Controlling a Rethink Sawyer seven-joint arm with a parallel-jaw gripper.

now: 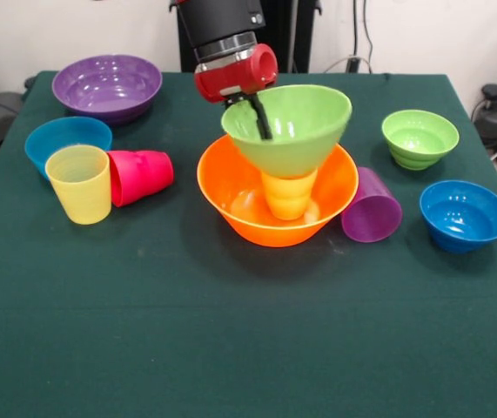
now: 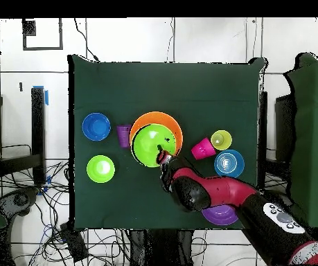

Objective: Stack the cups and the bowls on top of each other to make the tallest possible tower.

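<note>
The large orange bowl point(image 1: 218, 187) stands mid-table. A yellow-orange cup point(image 1: 289, 196) stands upright inside it. The large lime green bowl point(image 1: 305, 131) rests on that cup, tilted a little. My gripper point(image 1: 252, 104) straddles the green bowl's far rim, one finger inside and the other hidden behind the wall, shut on the rim. In the overhead view the gripper point(image 2: 163, 152) is at the edge of the green bowl point(image 2: 147, 145), which covers most of the orange bowl point(image 2: 172, 125).
The large purple bowl point(image 1: 107, 85) is far left. A blue bowl point(image 1: 65, 138), an upright pale yellow cup point(image 1: 79, 183) and a red-pink cup point(image 1: 139, 177) on its side are left. A purple cup point(image 1: 372, 207) lies right of the orange bowl. A small lime green bowl point(image 1: 419, 138) and a second blue bowl point(image 1: 464, 215) are right.
</note>
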